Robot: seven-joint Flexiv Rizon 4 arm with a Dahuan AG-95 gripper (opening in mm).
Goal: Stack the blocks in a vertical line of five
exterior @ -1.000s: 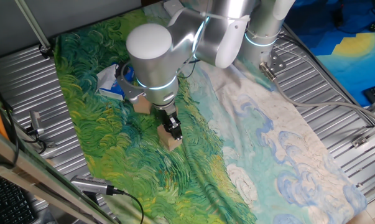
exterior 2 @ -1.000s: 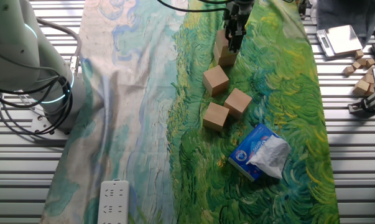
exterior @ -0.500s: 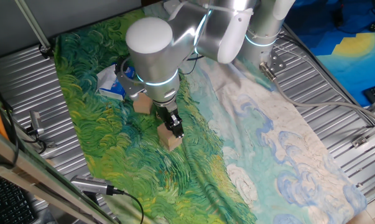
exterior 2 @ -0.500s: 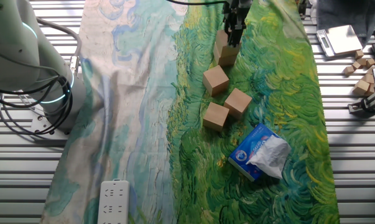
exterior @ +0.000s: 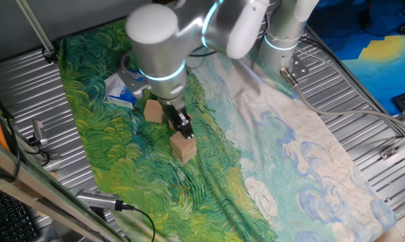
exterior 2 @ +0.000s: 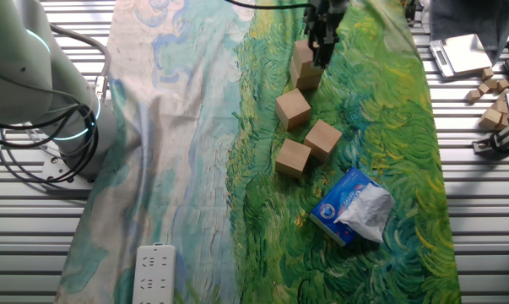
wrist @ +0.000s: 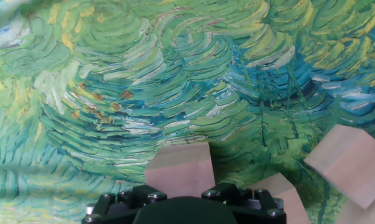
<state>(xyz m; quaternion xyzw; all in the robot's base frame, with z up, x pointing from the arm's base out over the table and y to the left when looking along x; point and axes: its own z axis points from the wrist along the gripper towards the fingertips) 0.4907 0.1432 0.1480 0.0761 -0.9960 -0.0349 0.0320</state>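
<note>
Two tan blocks stand stacked on the green painted cloth, top block (exterior: 183, 144) (exterior 2: 302, 54) on the lower one (exterior 2: 310, 78). My gripper (exterior: 183, 128) (exterior 2: 323, 52) hangs just above the top block, open and holding nothing. Three loose blocks lie nearby (exterior 2: 294, 108) (exterior 2: 322, 138) (exterior 2: 293, 158); one of them shows beside the arm (exterior: 152, 111), the others are hidden behind it. In the hand view the top block (wrist: 179, 169) sits straight below, with three loose blocks to the right (wrist: 352, 163) (wrist: 283, 191).
A blue-and-white soft packet (exterior 2: 353, 207) (exterior: 119, 91) lies past the loose blocks. A white power strip (exterior 2: 153, 274) rests on the pale part of the cloth. Spare blocks (exterior 2: 493, 84) and a small scale (exterior 2: 461, 52) sit on the slatted table edge.
The gripper was down around the top block of the stack. It has let go and risen a little. The stack stays standing and the loose blocks have not moved.
</note>
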